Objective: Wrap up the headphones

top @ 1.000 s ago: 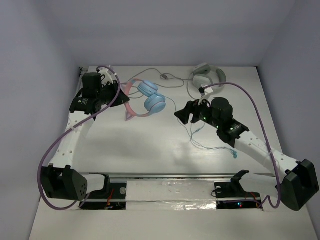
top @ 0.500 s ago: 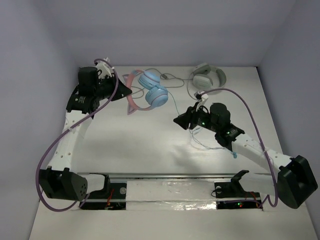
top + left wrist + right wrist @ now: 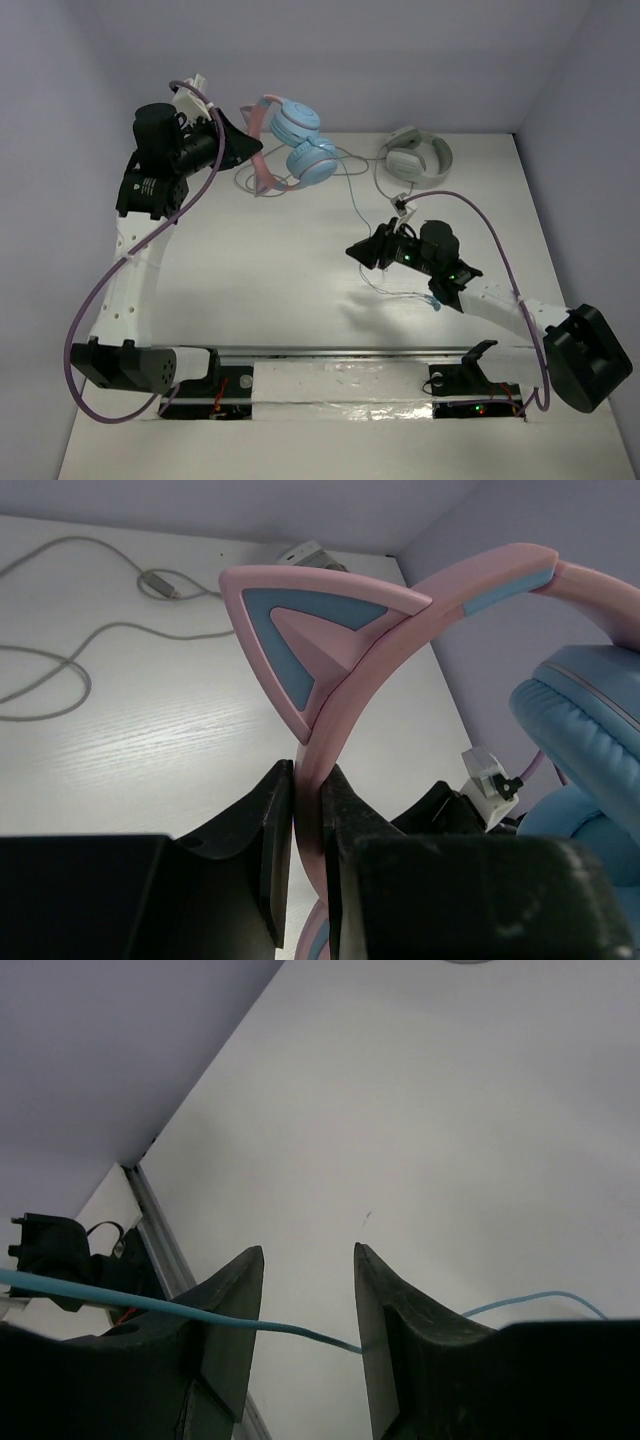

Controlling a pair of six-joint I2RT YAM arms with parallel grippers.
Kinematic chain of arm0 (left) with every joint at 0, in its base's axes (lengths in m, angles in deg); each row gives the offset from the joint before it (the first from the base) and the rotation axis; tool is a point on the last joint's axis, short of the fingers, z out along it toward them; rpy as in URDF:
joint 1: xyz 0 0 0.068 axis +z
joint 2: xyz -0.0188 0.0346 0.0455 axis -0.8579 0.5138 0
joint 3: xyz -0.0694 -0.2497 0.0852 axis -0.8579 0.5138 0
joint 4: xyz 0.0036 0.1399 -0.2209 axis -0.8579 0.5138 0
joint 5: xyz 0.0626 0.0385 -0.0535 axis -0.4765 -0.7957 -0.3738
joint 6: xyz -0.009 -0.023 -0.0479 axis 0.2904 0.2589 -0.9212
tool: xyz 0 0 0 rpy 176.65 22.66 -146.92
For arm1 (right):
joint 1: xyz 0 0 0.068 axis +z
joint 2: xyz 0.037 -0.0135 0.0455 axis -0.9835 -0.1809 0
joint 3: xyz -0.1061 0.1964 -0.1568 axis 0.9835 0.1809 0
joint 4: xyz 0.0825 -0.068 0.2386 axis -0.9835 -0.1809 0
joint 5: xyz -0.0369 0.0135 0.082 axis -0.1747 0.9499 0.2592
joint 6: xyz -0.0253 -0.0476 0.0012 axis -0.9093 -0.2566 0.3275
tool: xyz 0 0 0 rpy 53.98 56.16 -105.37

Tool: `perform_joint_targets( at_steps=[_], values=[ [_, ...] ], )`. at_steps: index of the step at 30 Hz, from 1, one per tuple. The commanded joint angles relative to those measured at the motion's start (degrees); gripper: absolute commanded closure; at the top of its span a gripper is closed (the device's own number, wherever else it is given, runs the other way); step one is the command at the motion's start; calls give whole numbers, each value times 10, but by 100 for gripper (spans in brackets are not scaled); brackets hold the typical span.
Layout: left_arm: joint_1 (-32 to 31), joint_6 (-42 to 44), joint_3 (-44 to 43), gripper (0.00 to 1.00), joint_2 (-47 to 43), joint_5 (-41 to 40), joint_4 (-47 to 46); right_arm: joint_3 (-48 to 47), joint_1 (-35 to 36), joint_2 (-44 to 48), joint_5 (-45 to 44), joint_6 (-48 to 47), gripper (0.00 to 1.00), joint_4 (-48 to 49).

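Top external view: the left gripper (image 3: 243, 150) is clamped on the pink band of the headphones (image 3: 297, 140) and holds them above the far left part of the table (image 3: 250, 280), probably so that the cord hangs free for winding. Their thin blue cable (image 3: 352, 200) trails from the lower earcup toward the right gripper (image 3: 365, 250), which is low over the middle of the table, with loose loops of cable lying just beside it. A second, white-grey headset (image 3: 415, 155) rests near the far edge, well apart from the right gripper. Its grey cord (image 3: 345, 155) runs close under the blue earcups and may tangle with the blue cable.

Left wrist view: the jaws are narrow and pinch the pink headband (image 3: 345, 700) just below a pointed ear (image 3: 300, 630). A blue earcup (image 3: 585, 715) hangs to the right, and the grey cord curls on the table behind.

Right wrist view: the fingers (image 3: 225, 1310) stand apart. The blue cable crosses the gap between them, touching but unpinched, as they close to grip it.
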Motion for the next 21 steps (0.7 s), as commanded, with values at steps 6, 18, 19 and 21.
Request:
perform_joint_targets(
  at_steps=[6, 18, 19, 21],
  values=[
    [9, -8, -42, 100, 3, 4, -14, -20, 1, -47, 18, 12, 63, 82],
    [9, 3, 59, 100, 12, -108, -42, -127, 26, 33, -175, -19, 100, -251],
    [9, 7, 72, 100, 8, -122, -40, -138, 26, 47, -205, -22, 100, -303],
    [3, 18, 123, 100, -12, -137, -43, -184, 26, 52, -302, -30, 100, -345]
  ],
)
